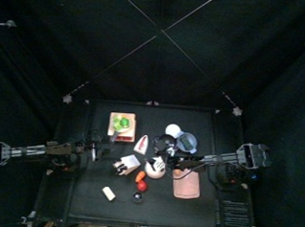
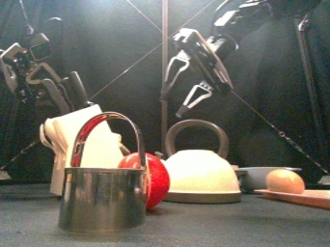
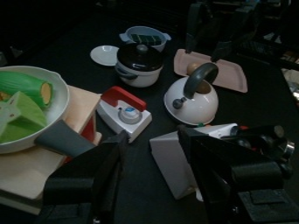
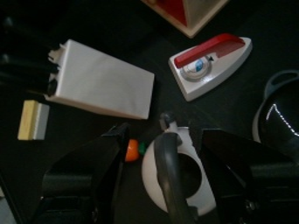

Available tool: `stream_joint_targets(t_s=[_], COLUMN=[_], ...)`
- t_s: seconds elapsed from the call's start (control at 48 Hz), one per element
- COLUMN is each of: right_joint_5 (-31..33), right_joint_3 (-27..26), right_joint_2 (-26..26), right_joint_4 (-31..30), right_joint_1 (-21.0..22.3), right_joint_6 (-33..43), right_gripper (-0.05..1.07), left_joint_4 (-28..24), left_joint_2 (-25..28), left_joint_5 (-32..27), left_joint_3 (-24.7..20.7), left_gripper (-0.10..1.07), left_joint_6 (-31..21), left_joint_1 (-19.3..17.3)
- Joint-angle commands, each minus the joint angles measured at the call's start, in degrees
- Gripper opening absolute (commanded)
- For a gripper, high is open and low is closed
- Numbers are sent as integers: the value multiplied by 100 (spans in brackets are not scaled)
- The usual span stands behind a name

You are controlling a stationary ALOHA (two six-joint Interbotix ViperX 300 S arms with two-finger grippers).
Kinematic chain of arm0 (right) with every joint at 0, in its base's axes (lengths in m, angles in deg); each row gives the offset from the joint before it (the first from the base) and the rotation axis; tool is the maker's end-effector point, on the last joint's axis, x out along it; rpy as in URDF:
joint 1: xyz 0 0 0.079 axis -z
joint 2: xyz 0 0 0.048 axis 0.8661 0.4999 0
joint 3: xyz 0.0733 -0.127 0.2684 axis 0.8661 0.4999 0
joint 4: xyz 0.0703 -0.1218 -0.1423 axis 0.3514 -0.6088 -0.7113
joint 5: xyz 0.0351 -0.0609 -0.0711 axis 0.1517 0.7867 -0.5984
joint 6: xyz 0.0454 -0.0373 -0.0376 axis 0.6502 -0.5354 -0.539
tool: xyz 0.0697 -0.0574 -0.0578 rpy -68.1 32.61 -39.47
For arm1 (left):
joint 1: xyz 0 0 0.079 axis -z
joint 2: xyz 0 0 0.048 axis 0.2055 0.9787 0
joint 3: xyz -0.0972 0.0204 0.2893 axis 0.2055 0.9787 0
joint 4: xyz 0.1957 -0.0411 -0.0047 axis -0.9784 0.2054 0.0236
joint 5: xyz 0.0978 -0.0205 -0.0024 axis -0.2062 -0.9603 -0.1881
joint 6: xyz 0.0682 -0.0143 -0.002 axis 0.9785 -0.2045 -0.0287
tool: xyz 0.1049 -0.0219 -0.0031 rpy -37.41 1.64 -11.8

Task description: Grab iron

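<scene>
The iron (image 3: 122, 113) is a small white wedge with a red handle and lies flat on the table. It also shows in the right wrist view (image 4: 208, 63) and the top view (image 1: 142, 142). My right gripper (image 4: 170, 185) is open and hangs above the white kettle (image 4: 176, 166), a short way from the iron. In the top view the right gripper (image 1: 166, 155) is just right of the iron. My left gripper (image 3: 158, 188) is open and empty, back from the iron, near a white knife block. I cannot make out the iron in the front view.
Around the iron stand the kettle (image 3: 193, 101), a black-and-white pot (image 3: 140, 66), a pink tray (image 3: 211, 70) and a white pan (image 3: 24, 105) on a board. A metal cup (image 2: 100, 193) and a red apple (image 2: 152, 178) stand at the front edge.
</scene>
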Motion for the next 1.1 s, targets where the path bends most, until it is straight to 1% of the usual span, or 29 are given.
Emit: stream_joint_targets(t_s=[0.0,0.062,0.125,0.25,0.333,0.5,0.646,0.75,0.896,1.083], right_joint_5=[-26,-35,0,290,686,1758,2338,2470,2487,2487], right_joint_3=[-387,-563,-747,-1125,-1406,-2136,-2628,-2830,-3006,-3234], right_joint_2=[97,281,439,712,888,1424,1846,2030,2162,2479], right_joint_4=[404,782,1028,1134,1178,1187,1116,1055,1072,1107], right_joint_1=[158,202,264,413,510,606,694,765,826,896], right_joint_6=[-18,-53,-62,-44,-18,-53,-70,-70,-70,-70], right_gripper=[90,89,89,89,89,89,89,89,89,89], left_joint_4=[9,0,0,-9,-9,-18,-35,-35,-35,-35], left_joint_2=[18,18,18,18,18,18,18,18,26,18], left_joint_5=[26,26,26,53,44,53,53,53,53,53], left_joint_3=[-105,-114,-132,-149,-149,-141,-141,-141,-141,-141], left_gripper=[87,87,87,87,87,87,87,87,87,87], left_joint_6=[9,9,9,9,9,9,9,9,9,9], left_joint_1=[18,44,53,70,70,70,70,70,88,88])
